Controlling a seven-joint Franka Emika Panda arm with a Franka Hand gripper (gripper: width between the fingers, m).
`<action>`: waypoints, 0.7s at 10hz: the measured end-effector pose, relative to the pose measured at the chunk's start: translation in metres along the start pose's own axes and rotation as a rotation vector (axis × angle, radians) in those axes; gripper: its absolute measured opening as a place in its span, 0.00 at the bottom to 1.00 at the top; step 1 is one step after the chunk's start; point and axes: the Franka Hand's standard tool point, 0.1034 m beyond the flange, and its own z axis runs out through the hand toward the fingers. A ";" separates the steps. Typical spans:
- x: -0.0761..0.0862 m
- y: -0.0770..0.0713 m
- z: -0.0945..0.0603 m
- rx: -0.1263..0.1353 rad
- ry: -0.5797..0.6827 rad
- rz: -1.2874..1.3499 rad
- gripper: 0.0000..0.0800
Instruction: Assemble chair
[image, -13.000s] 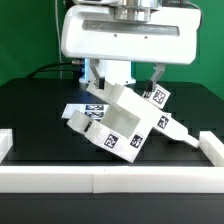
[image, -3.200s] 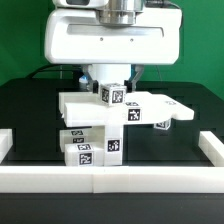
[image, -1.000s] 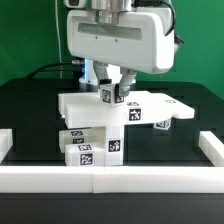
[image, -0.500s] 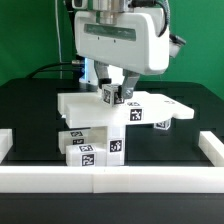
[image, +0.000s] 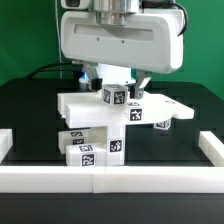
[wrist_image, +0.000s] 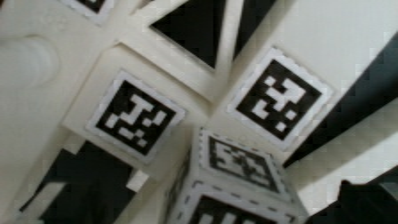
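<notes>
White plastic chair (image: 90, 145), partly joined and marked with black-and-white tag stickers (wrist_image: 276, 95), stands on the black tabletop (image: 30, 115) near the middle of the exterior view, just behind the long low white border rail (image: 110, 180). Its flat slab (image: 82, 107) lies level, joined to an upright panel below it. The glossy white end effector (image: 117, 88) hangs directly above, jaws spread wide to either side of the small tagged block (image: 113, 97) on the slab, gripping nothing. In the wrist view the stickers are close and blurred.
</notes>
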 end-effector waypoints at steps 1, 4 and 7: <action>0.000 0.000 0.000 0.000 0.000 -0.076 0.81; 0.000 0.000 0.000 0.000 0.000 -0.327 0.81; 0.001 0.001 -0.001 0.001 0.001 -0.566 0.81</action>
